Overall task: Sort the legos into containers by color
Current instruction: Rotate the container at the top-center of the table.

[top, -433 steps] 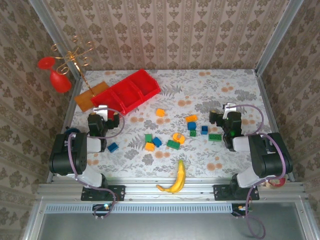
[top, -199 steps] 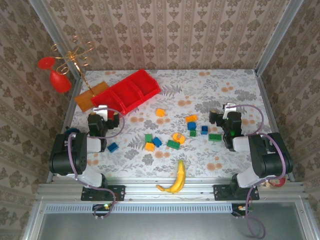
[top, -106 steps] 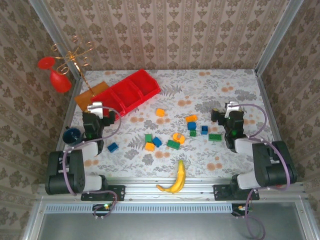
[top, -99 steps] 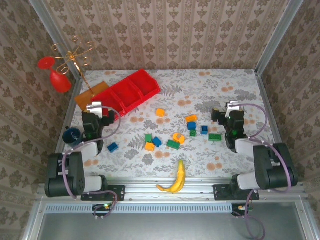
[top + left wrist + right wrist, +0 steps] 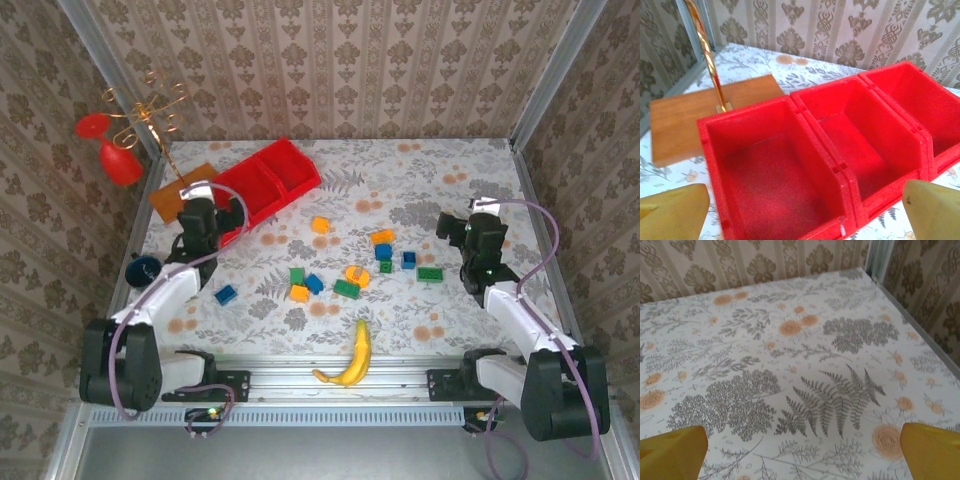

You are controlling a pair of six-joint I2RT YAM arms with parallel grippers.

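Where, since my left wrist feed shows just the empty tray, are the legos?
Observer: The legos lie scattered across the middle of the table, nearer the front edge than the tray.
Operator: Any close to the left arm?
Observer: One blue lego sits apart from the rest, just right of that arm.
Operator: And the right arm?
Observer: Its fingers stand open over bare table, with a green lego just to that arm's left.
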